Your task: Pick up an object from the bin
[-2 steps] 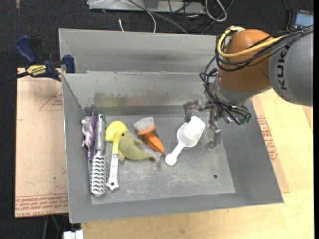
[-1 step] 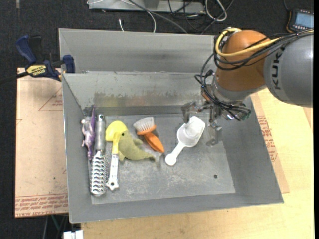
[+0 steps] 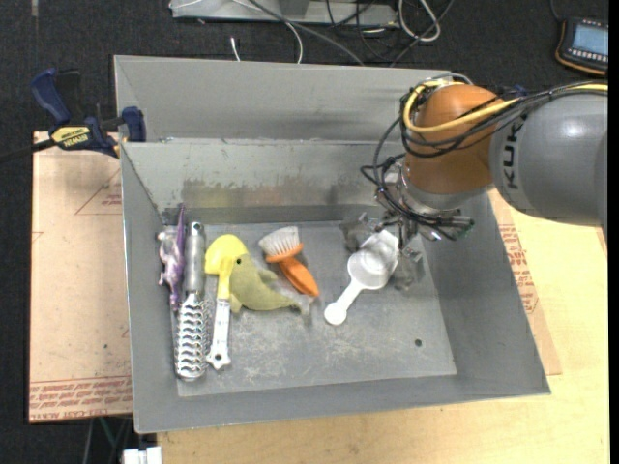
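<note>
Hovering the end effector (image 3: 398,249) right over the bowl of the white scoop (image 3: 368,272), lying on the right-middle floor of the bin (image 3: 290,356) and stretching its handle down-left. Cannot tell whether spread or pressed together.

Robotics lab, test cell. Large grey industrial arm (image 3: 556,158) with maker's lettering on casing, orange wrist cover (image 3: 450,143) looped with cables, reaches over grey metal bin (image 3: 290,73) of small household odds (image 3: 242,280). Dark carpet floor (image 3: 58,37) around. Loose cable tangle (image 3: 382,8) and flat grey equipment (image 3: 261,0) behind bin. Handheld control unit with lit screen (image 3: 586,43) lies at top right corner.
</note>
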Controlling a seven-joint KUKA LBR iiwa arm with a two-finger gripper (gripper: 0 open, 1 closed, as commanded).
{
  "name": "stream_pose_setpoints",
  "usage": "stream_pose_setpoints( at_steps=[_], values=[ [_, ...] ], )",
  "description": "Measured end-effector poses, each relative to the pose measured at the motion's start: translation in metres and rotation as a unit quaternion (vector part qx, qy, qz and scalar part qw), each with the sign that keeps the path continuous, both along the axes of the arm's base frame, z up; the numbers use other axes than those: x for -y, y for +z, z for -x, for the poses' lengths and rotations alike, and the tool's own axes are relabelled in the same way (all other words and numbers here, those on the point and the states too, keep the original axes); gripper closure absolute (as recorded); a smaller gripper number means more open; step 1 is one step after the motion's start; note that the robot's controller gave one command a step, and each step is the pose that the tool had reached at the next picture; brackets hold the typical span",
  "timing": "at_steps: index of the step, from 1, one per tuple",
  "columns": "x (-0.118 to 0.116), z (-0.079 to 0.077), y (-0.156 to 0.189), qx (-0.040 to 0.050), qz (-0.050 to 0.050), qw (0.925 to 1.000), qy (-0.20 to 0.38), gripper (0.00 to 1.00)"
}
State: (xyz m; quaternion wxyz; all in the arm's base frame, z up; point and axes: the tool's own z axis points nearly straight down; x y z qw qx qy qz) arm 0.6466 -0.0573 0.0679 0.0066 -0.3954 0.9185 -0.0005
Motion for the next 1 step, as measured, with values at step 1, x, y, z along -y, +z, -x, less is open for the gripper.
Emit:
stream_pose_setpoints(
  at_steps=[1],
  values=[
    [0.0025,-0.0001,0.0041,-0.0004,0.0,0.9977,0.068,1.0]
  ],
)
